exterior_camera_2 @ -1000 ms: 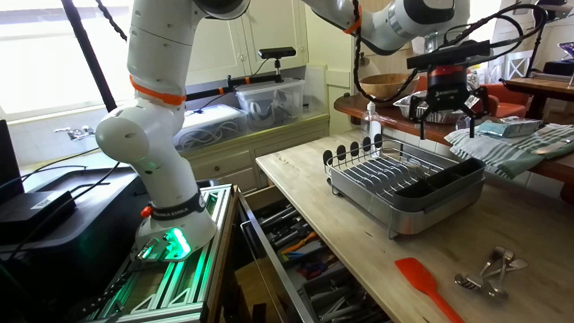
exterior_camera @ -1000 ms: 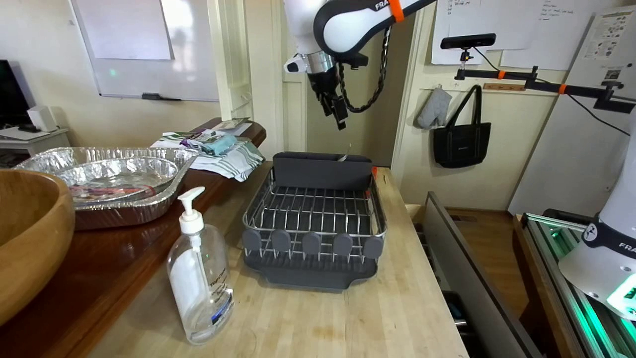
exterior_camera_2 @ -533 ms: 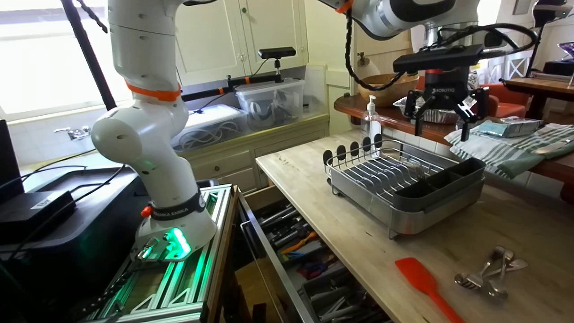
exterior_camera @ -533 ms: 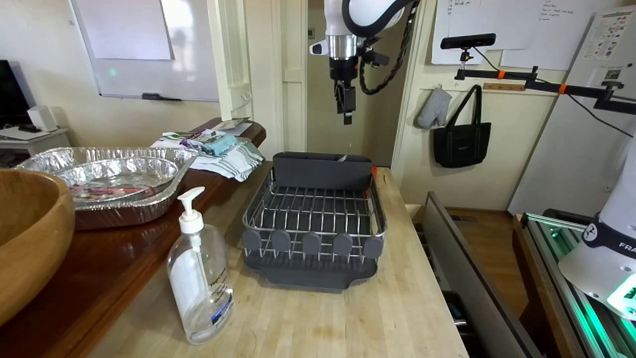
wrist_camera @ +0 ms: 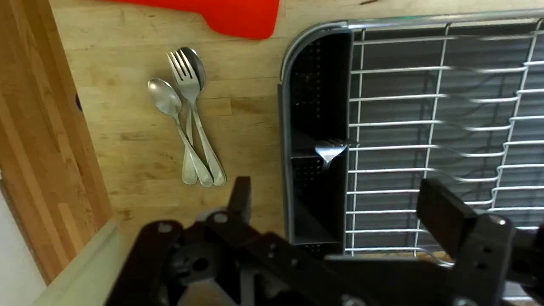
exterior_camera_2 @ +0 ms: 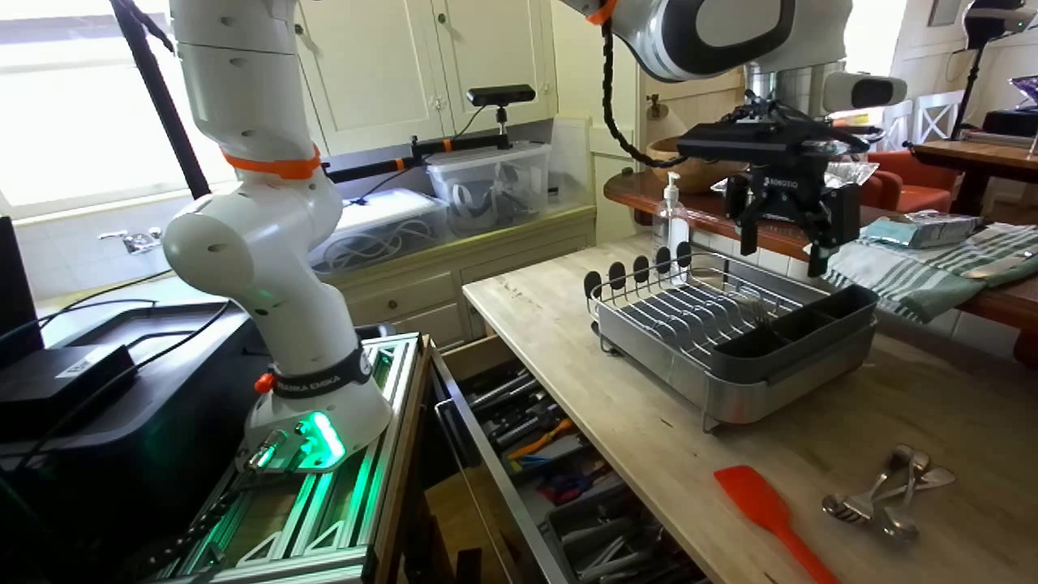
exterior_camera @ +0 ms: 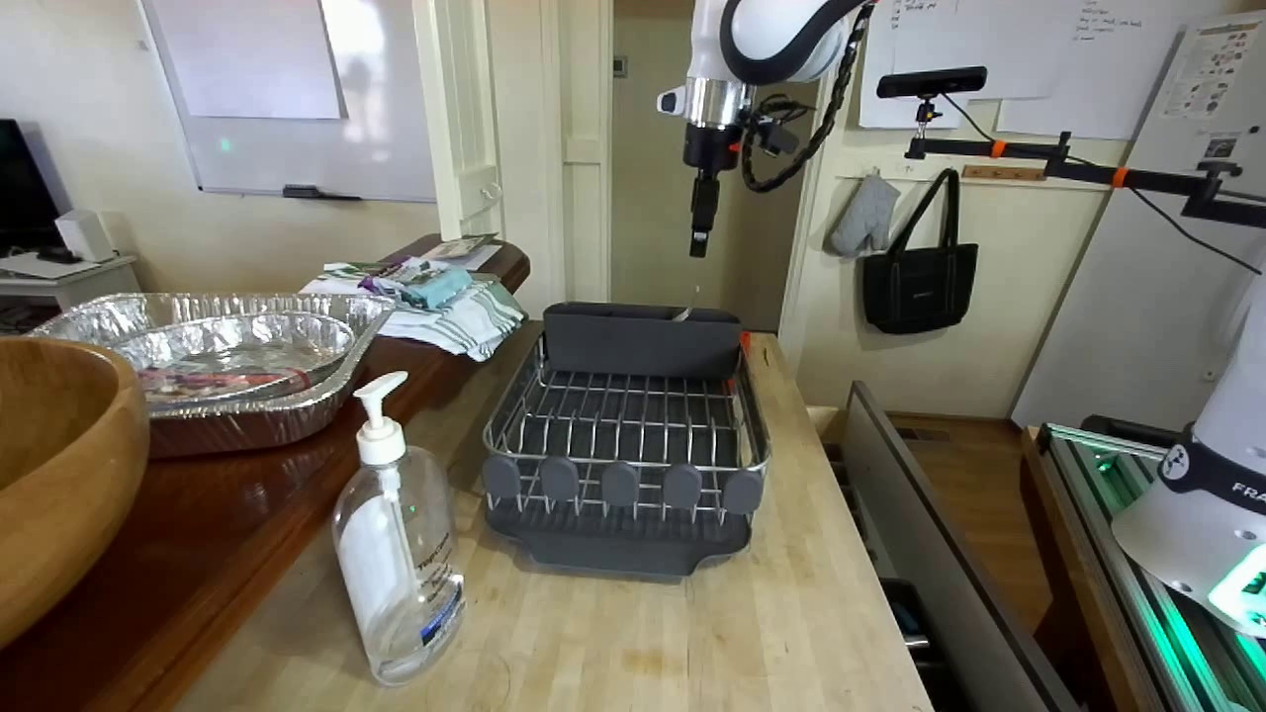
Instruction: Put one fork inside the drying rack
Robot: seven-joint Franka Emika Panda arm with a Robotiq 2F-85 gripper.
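Mostly dark grey drying rack [exterior_camera: 623, 541], silver grid [wrist_camera: 430, 146], shiny fork [wrist_camera: 328, 151] inside

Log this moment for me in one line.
rectangular dark grey plastic wire-grid drying rack: silver metal fork leaning inside, tines up | black two-fingered claw: open, empty, above rack | task: looks done

In an exterior view you have the bowl [exterior_camera: 89, 494] at the left edge, the foil trays [exterior_camera: 297, 410] just beyond it, the bottle [exterior_camera: 401, 564] at lower left, the towels [exterior_camera: 465, 321] at left of centre, the mitt [exterior_camera: 865, 215] and the bag [exterior_camera: 920, 287] hanging at upper right, and the open drawer [exterior_camera: 920, 539] at lower right. In an exterior view you can find the spatula [exterior_camera_2: 762, 501] at lower right and the bins [exterior_camera_2: 495, 186] at upper centre, and your wrist view shows two spoons [wrist_camera: 166, 98] at upper left.
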